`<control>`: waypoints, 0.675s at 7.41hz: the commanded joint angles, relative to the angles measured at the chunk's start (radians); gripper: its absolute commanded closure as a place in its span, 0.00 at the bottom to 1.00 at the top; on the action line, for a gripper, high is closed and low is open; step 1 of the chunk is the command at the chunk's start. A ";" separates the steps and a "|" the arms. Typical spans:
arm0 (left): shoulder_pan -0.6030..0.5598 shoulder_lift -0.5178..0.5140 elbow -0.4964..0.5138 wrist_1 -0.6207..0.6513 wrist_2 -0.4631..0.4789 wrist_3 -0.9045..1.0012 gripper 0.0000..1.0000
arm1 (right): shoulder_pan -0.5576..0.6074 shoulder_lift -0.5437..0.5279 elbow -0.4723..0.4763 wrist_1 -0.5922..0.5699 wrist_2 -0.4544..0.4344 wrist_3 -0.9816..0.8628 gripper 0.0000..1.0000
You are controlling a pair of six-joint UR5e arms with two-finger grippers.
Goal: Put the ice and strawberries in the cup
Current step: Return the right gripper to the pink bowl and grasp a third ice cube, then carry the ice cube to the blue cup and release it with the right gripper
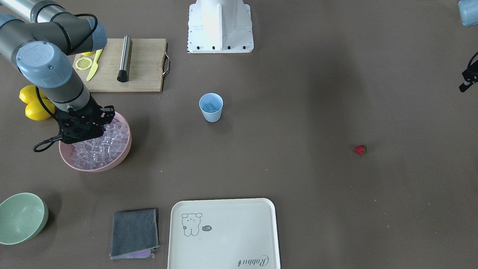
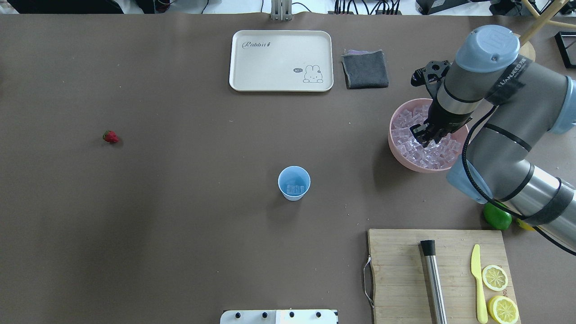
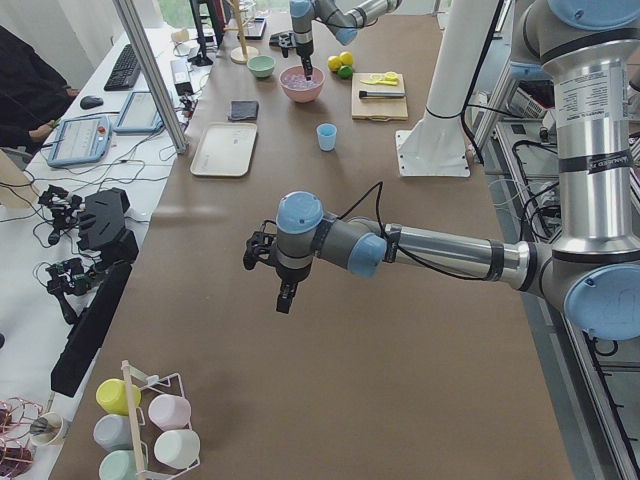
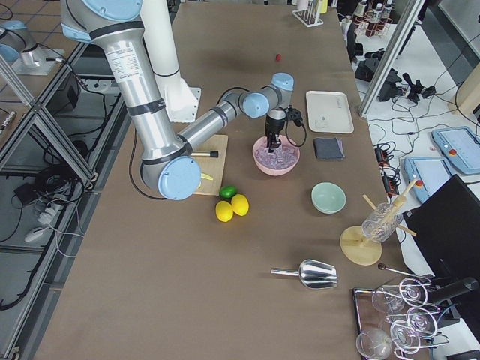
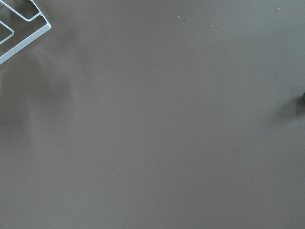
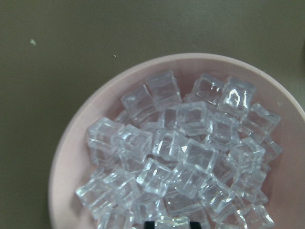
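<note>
clear glassy ice cubes (image 6: 190, 157) fill a pink bowl (image 6: 66, 157) by the desk's (image 2: 180, 225) right end; right jaws dip in, grip unclear, left jaws empty. mid-desk light-blue plastic cup (image 1: 211, 116) holds some ice; red strawberry (image 2: 110, 136) lies outside, toward the left end.

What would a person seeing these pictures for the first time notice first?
The right gripper dips into the pink bowl heaped with ice, on the robot's right. A light-blue cup stands alone mid-table with some ice inside, and one red strawberry lies far off on its left.
</note>
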 commanded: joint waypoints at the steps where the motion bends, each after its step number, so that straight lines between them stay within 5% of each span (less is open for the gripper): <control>1: 0.001 0.005 0.001 -0.007 -0.001 0.000 0.03 | 0.003 0.111 0.052 -0.087 0.077 0.078 1.00; 3: 0.001 0.005 0.006 -0.007 0.000 0.000 0.03 | -0.109 0.251 0.040 -0.055 0.072 0.418 1.00; 5: 0.004 -0.001 0.009 -0.005 -0.001 0.000 0.03 | -0.212 0.279 -0.091 0.267 0.021 0.764 1.00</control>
